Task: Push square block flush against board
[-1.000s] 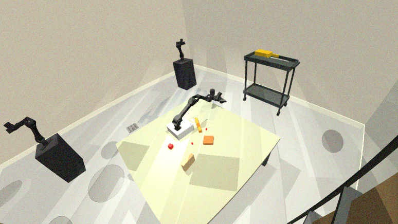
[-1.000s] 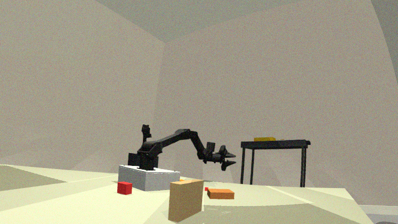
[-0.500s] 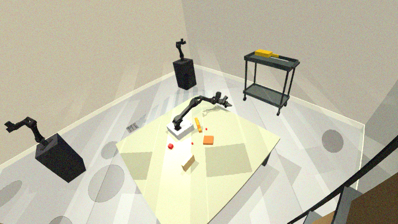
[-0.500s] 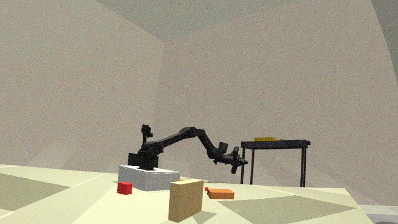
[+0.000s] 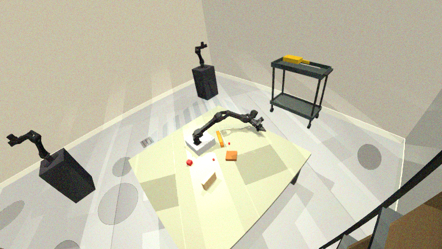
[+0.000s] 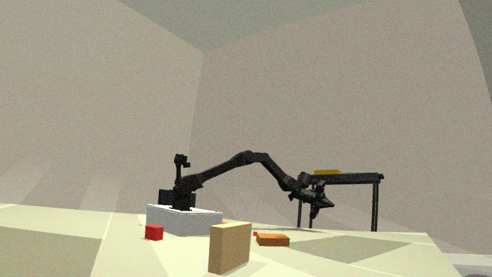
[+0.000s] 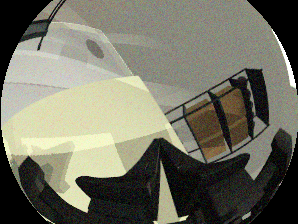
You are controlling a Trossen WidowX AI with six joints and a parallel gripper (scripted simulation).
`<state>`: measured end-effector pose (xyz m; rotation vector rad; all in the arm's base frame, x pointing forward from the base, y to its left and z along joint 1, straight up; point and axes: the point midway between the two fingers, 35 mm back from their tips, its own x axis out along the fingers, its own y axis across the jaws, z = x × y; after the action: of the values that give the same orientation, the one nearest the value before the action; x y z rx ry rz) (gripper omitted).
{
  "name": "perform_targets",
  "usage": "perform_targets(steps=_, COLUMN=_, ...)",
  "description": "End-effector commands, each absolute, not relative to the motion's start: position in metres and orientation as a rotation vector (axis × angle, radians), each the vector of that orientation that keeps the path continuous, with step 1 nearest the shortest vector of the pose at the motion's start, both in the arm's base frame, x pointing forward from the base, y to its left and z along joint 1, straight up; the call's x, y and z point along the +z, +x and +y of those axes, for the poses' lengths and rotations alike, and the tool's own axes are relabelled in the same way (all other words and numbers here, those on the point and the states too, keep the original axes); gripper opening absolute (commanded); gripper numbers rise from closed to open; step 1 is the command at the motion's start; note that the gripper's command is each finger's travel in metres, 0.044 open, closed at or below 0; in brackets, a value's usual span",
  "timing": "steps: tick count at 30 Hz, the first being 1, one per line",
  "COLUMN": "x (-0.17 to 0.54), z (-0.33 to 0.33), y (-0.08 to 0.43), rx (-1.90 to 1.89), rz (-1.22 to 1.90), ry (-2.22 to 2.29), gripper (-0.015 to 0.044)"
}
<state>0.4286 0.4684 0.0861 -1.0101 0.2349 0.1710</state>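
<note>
In the top view, the table spread mostly below and left of the pincer, which hung in the air near one edge. Down and left of the pincer sat the square block, with the board farther off that way, apart from it. The strip lay left of the pincer, between it and the arm's stand; the cube lay beyond the block. Up and right of the pincer stood the cart, off the table.
</note>
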Motion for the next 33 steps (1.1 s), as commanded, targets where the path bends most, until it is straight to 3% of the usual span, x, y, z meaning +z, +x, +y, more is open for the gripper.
perform_targets(steps=1, x=0.091, z=0.419, y=0.476, rx=0.157, rz=0.328, ry=-1.018, gripper=0.0000)
perform_targets(steps=17, x=0.076, z=0.220, y=0.571, rx=0.131, rz=0.716, ry=-0.992, gripper=0.0000)
perform_targets(steps=33, x=0.069, z=0.012, y=0.564, rx=0.112, rz=1.114, ry=-0.761, gripper=0.0000)
